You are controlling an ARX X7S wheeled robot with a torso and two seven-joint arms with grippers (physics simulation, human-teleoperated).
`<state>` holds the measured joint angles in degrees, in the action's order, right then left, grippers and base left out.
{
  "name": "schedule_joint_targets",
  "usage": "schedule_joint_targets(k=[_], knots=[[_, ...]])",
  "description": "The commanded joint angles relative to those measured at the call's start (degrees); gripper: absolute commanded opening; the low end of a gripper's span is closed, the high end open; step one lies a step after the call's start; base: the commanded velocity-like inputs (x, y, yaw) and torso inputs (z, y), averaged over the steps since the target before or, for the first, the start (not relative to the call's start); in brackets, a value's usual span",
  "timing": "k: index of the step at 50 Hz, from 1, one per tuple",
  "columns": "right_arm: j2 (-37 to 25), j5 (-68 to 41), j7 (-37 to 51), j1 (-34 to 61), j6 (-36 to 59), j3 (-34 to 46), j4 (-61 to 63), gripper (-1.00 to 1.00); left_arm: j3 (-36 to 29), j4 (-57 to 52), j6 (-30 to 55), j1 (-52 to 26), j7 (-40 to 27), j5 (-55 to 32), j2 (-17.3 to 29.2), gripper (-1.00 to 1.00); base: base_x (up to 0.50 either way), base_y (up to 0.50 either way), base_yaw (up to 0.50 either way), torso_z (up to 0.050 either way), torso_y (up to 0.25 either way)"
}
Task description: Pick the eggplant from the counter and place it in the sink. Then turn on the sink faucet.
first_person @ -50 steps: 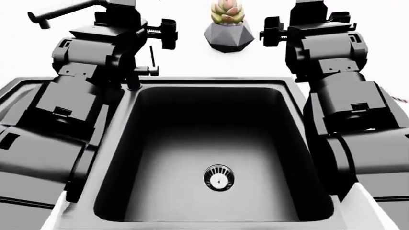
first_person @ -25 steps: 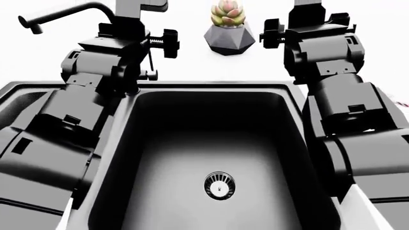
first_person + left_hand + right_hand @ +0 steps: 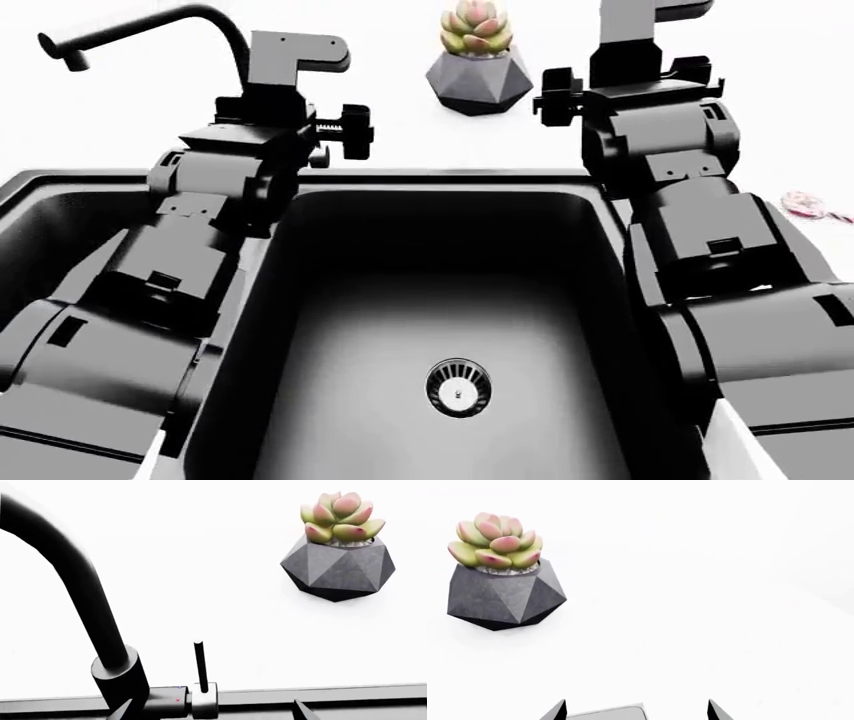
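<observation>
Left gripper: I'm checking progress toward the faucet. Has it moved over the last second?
Yes. In the head view the left gripper has shifted toward the sink, away from the faucet, relative to the succulent pot.

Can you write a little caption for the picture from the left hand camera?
The sink faucet and its thin upright lever stand near a succulent in a dark faceted pot on the white counter.

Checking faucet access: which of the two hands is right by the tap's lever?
The left hand: the lever stands just ahead of it. The right hand faces only the potted plant.
</observation>
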<state>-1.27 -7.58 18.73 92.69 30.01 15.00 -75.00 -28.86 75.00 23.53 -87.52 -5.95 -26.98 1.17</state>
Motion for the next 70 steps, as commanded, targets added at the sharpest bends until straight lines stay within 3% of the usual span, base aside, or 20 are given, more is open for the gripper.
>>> schedule_joint_targets(k=[1,6,16,26,32,54,64,70], knots=[[1.23,0.65,-1.00,-0.40,-0.58,-1.15,0.01,1.00,1.02,-0.01,-0.31,0.89,1.05,1.21,-1.15,1.00,0.00,0.00,0.00,0.000,0.000],[1.23,-0.14,-0.72,-0.46,-0.73,-0.22,0.01,1.00,-0.88,-0.01,-0.36,-0.29,1.46,-0.84,-1.15,1.00,0.00,0.00,0.00,0.000,0.000],[1.22,-0.60,-0.81,-0.55,-0.57,0.19,0.01,1.00,-13.24,-0.02,-1.85,-2.78,0.18,-14.05,-1.16,1.00,0.00,0.00,0.00,0.000,0.000],[1.23,-0.84,-0.86,-0.76,-0.59,0.52,0.01,1.00,-11.15,-0.01,-1.70,-2.37,-1.21,-11.60,-1.15,1.00,0.00,0.00,0.00,0.038,0.000],[1.24,-2.51,-1.33,-0.77,-0.89,2.54,0.01,1.00,-6.81,-0.01,-1.27,-2.11,-1.63,-7.58,-1.15,1.00,0.18,0.00,0.00,0.000,0.000],[1.24,-0.62,-0.51,-0.68,0.19,-0.07,0.01,1.00,-3.67,-0.01,-1.07,-1.58,-0.26,-4.47,-1.15,1.00,0.24,0.00,0.00,0.000,0.000],[-1.62,4.32,-2.52,9.63,15.53,-4.26,0.02,1.00,-0.17,-0.01,-0.96,-1.40,0.01,-1.15,-1.15,1.00,0.00,0.00,0.00,0.000,0.000],[-3.36,6.90,-9.24,12.88,17.83,-0.51,0.30,1.00,-2.14,-0.01,-1.12,-1.56,-0.20,-2.98,-1.15,1.00,0.00,0.00,0.00,0.000,0.000]])
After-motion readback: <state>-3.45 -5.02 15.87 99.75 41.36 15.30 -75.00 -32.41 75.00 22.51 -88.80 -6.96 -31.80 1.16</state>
